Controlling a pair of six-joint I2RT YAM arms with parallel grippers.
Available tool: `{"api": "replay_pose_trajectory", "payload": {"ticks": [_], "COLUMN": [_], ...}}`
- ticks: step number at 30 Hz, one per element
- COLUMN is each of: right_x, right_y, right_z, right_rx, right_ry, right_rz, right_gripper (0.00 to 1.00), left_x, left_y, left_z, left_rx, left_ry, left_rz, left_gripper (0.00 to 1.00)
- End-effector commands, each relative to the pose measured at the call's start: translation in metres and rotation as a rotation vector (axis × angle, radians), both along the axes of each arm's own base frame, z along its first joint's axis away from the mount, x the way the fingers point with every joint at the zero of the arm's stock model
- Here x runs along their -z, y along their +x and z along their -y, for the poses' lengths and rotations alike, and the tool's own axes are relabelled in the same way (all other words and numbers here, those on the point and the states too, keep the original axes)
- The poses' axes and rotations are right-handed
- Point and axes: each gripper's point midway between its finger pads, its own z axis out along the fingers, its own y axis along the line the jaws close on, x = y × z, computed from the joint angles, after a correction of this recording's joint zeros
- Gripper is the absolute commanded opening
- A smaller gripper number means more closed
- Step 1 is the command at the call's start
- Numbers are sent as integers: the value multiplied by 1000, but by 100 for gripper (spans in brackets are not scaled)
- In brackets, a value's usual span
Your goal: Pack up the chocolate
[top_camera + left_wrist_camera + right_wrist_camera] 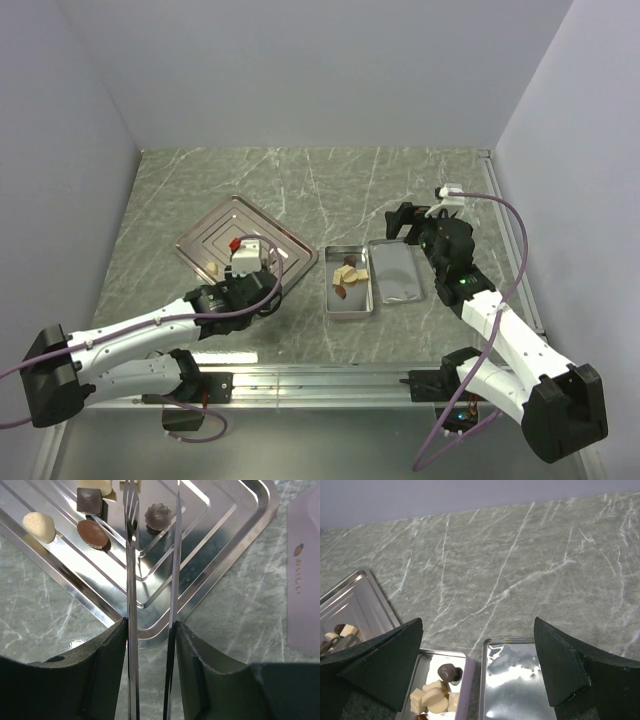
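With the left gripper (152, 490) apart astride the fluted dark chocolate (157, 516) on the ridged tray (240, 555), centre first; close gently; the right gripper (478, 621) stands wide apart.

Beside my left hand: pale lilac tin (306, 590), side bears small orange carrot mark and a short row of white characters, too small to read.

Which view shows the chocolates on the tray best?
Left wrist: the chocolates lie close and sharp on the tray. From the top the left arm hides most; the right wrist catches only a few of those on the tray, at its edge.
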Motion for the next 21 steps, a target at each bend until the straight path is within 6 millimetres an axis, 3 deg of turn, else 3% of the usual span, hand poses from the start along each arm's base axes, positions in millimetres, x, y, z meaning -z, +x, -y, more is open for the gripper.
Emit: {"api": "replay_pose_trajectory", "payload": {"ticks": [1,12,21], "right_x": [-26,-26,-25], "right_y": [6,7,7], "right_z": [0,0,0], "right_rx": [1,3,2], "right_ry": [7,6,7], "right_rz": [61,57,55], "right_gripper": [98,98,98], "left_x": [-5,4,-10], "left_y": [2,-7,-6], "left_z": [7,14,15], "left_rx": [2,33,34], "left_ry": [-15,5,-6], "left_rz": [4,-35,5], "left_gripper": [48,38,33]}}
